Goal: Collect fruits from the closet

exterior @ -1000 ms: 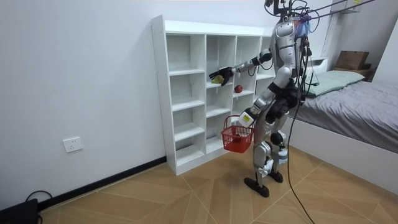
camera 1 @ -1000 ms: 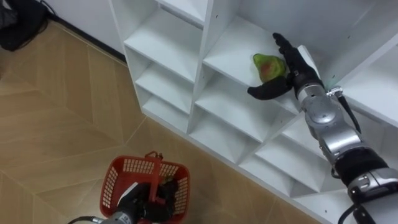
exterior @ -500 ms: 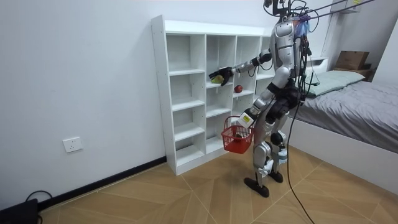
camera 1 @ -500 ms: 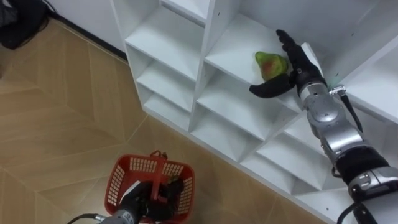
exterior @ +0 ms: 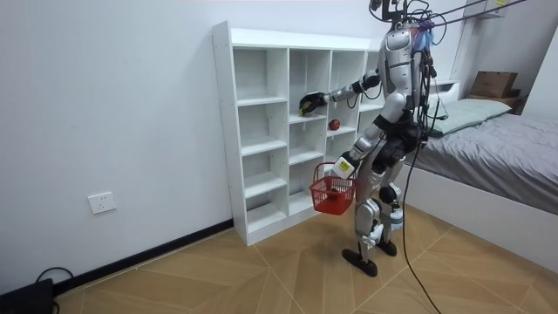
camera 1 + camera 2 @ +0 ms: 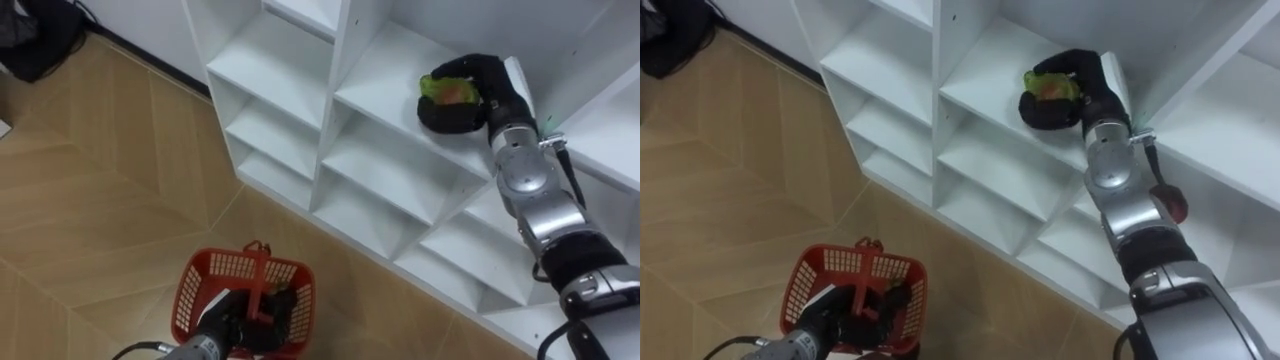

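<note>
The green and red fruit [image 6: 452,91] lies on a shelf of the white closet [image 6: 290,70], and the robot's right hand [image 6: 490,84] has its dark fingers [image 6: 445,116] wrapped tight round it. Down low, the left hand [image 6: 240,322] is curled round the handle of a red basket [image 6: 200,282] above the wood floor [image 6: 100,180]. A small red fruit [image 5: 332,125] sits on a shelf close by.

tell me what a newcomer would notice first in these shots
The right hand, stretched into a compartment of the white shelf unit, is curled round a green and red fruit. Lower down, the left hand holds a red basket by its handle above the wood floor. A small red fruit lies in a neighbouring compartment.
</note>
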{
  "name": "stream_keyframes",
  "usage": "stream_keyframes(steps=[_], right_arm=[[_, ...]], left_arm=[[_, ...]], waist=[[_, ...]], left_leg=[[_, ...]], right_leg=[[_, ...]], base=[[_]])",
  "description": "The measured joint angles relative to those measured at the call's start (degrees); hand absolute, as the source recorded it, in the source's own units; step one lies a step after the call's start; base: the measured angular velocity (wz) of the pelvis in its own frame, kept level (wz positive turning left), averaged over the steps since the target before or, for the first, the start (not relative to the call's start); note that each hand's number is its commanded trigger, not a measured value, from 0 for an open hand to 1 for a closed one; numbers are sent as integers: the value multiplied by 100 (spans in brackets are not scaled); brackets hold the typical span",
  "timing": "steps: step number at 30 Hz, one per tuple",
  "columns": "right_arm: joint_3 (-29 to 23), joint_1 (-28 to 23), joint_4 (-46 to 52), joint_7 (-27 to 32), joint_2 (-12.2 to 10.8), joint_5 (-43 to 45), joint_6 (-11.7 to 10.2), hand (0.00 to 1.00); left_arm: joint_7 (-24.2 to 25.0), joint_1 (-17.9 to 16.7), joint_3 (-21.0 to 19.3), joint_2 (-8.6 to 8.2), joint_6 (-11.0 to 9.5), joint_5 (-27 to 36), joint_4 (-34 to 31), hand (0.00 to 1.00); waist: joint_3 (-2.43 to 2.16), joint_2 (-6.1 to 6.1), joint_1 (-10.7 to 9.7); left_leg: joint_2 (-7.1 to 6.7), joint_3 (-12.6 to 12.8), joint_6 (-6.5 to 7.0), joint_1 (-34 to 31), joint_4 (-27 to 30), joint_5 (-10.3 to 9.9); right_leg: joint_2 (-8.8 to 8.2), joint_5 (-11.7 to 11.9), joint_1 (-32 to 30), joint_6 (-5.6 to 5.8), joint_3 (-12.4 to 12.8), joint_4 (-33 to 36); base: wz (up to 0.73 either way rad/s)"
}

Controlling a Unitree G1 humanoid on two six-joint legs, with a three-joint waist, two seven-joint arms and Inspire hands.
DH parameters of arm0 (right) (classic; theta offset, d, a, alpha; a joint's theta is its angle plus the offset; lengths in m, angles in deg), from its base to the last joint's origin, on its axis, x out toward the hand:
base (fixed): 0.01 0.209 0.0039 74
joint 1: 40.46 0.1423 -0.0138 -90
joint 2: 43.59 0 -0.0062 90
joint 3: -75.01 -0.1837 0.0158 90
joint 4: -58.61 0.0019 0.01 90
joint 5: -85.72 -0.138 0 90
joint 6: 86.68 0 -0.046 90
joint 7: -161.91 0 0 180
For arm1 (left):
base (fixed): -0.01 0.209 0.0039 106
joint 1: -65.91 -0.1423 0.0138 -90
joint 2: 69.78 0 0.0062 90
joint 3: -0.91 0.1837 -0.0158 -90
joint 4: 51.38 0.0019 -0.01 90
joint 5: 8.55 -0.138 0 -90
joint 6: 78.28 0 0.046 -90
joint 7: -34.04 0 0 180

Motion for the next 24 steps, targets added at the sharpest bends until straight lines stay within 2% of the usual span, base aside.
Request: stream_keyframes(steps=[7, 24], right_arm=[[15, 28, -159, -338, 0, -12, 65, 100], [21, 47, -180, -440, -6, 22, 126, 100]], left_arm=[[-4, 3, 9, 12, 15, 28, 82, 100], [-32, 3, 50, 17, 31, 32, 88, 100]], waist=[[-10, -14, 4], [-28, -37, 10]], left_leg=[[-1, 10, 3, 1, -14, 3], [-8, 39, 13, 23, 6, 10]], right_leg=[[-20, 1, -3, 2, -2, 19], [-29, 1, -8, 5, 13, 50]], base=[[0], [0]])
